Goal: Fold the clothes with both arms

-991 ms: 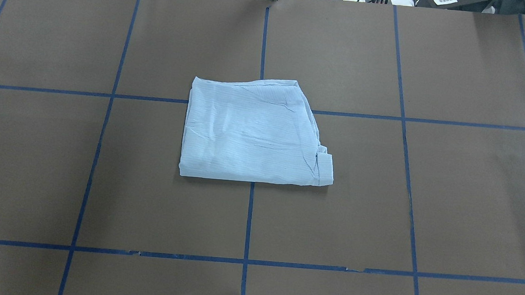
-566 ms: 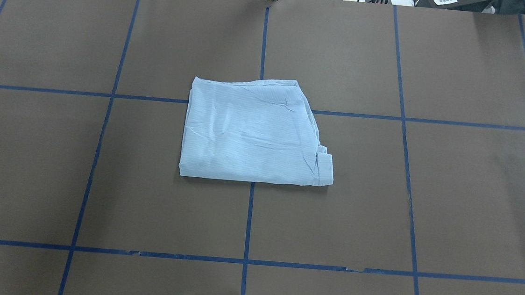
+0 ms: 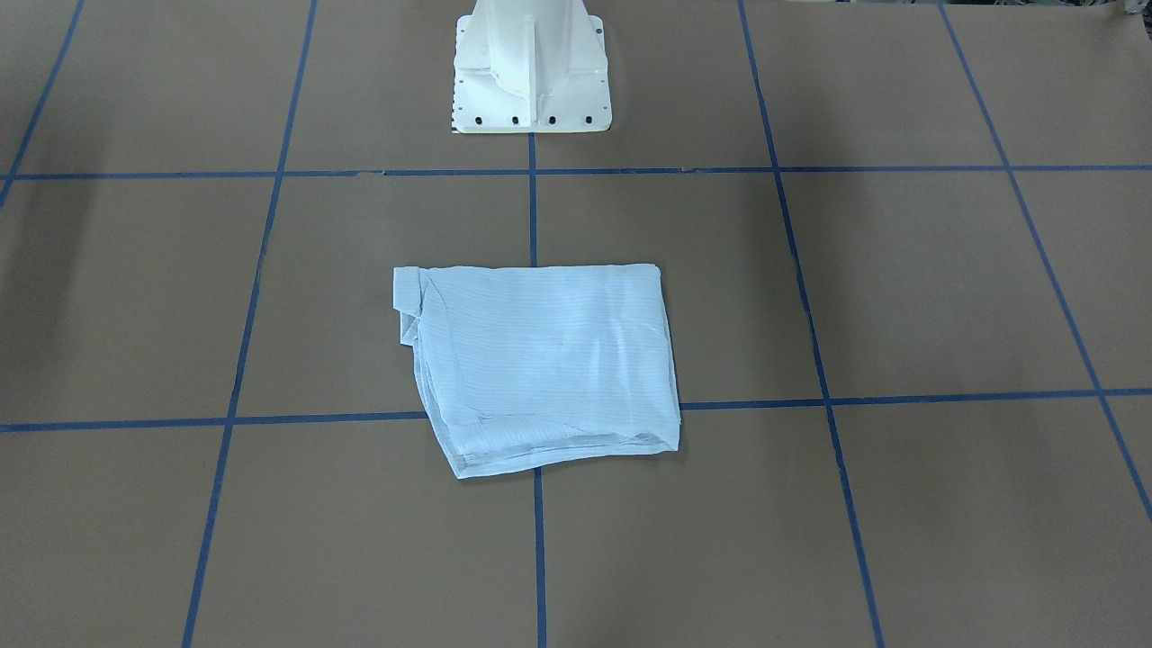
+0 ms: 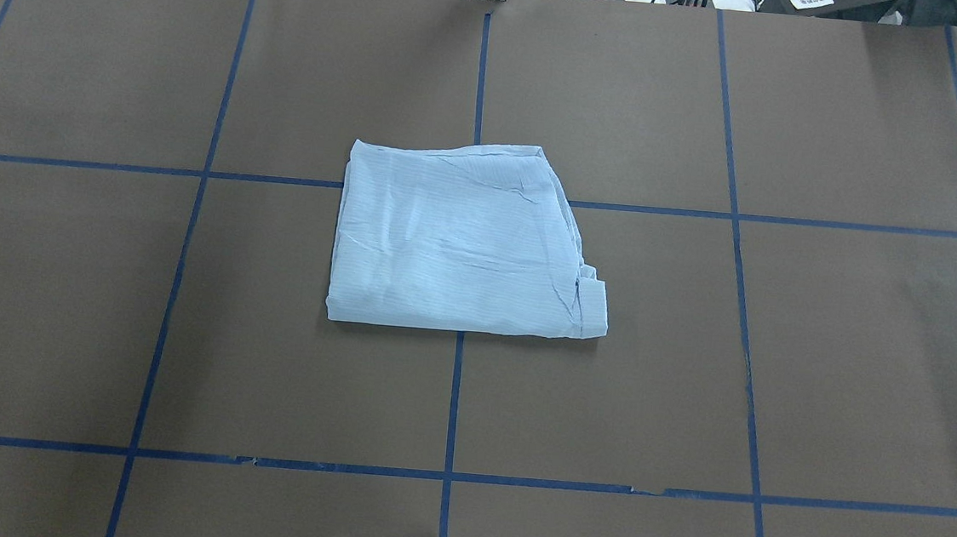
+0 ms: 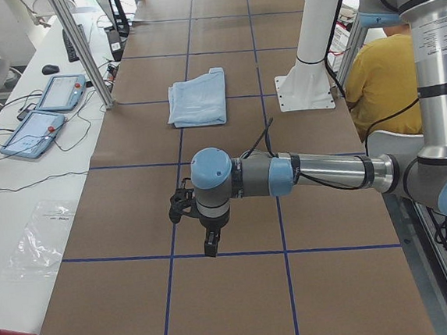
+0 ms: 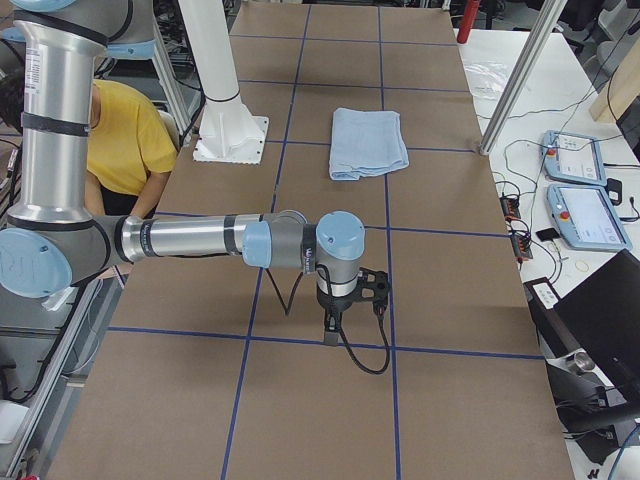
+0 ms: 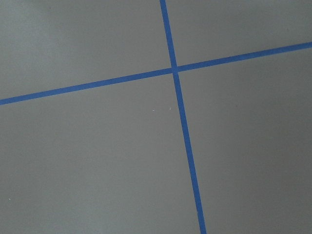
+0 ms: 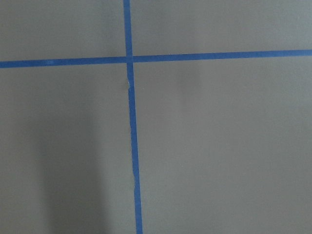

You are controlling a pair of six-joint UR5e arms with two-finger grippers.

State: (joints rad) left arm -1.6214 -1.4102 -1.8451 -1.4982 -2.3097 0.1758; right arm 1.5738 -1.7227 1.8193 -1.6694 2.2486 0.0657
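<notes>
The clothes are one light blue striped shirt [image 4: 455, 241], folded into a flat, roughly square bundle at the table's middle, with a cuff poking out at one corner; it also shows in the front view [image 3: 540, 360] and both side views [image 5: 198, 97] [image 6: 367, 142]. Both arms are stretched high over the brown table, far from the shirt. The left gripper [image 5: 211, 247] points down near the table's left end, the right gripper [image 6: 331, 330] near the right end. Whether either is open or shut I cannot tell. Both wrist views show only table and blue tape.
The white pedestal base [image 3: 531, 72] stands at the robot's side of the table. A person in a yellow shirt [image 5: 380, 75] sits behind it. Teach pendants [image 5: 46, 112] and cables lie on the white bench past the far edge, beside a metal post [image 5: 80, 47].
</notes>
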